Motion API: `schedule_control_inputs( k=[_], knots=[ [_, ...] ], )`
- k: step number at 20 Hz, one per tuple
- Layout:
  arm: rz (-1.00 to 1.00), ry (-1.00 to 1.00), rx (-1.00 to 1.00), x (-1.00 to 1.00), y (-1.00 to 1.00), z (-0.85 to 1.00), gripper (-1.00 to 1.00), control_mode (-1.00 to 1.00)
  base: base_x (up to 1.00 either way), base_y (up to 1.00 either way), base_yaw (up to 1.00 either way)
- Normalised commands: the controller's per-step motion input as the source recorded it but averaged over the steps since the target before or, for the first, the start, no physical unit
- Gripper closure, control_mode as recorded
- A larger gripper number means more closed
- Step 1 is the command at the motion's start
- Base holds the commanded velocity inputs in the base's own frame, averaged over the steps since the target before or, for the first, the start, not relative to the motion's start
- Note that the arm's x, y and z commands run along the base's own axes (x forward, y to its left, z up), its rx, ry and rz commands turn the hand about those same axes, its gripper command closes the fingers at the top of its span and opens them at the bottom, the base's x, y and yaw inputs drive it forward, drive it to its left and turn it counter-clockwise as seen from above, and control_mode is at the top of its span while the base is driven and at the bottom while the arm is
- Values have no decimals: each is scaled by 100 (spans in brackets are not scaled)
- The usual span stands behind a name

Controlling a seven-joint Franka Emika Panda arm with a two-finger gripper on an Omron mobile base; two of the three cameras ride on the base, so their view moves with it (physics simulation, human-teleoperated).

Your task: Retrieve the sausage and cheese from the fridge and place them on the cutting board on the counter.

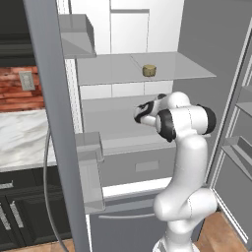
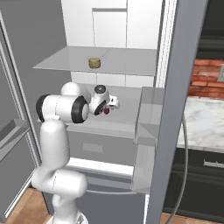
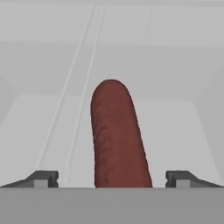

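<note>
Red-brown sausage (image 3: pixel 116 135) lying between the wide-open gripper (image 3: pixel 112 178) fingertips, untouched, on grey fridge (image 3: pixel 183 127) shelf

Base views flank fridge (image 1: pixel 147 88); hand view close inside

Upper fridge shelf (image 1: pixel 187 69) carries the cheese (image 1: pixel 149 70). Lower shelf (image 3: pixel 183 131) carries the sausage (image 3: pixel 116 135).

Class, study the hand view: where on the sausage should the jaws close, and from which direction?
Grip the sausage across its narrow middle, approaching along the camera's line. It lies lengthwise between the open fingertips, pointing away, so its rounded sides already face them.
</note>
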Motion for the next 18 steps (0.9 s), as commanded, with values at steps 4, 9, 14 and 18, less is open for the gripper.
schedule_control_inputs(
  k=[4,9,14,18],
  knots=[
    [0,0,-7,-16,4,-54,100,-100,0,0,0],
    [0,0,-6,-5,0,-39,100,-100,0,0,0],
    [0,1,-1,-70,0,3,100,-100,0,0,0],
    [5,6,0,-100,0,50,100,-100,0,0,0]
  ],
)
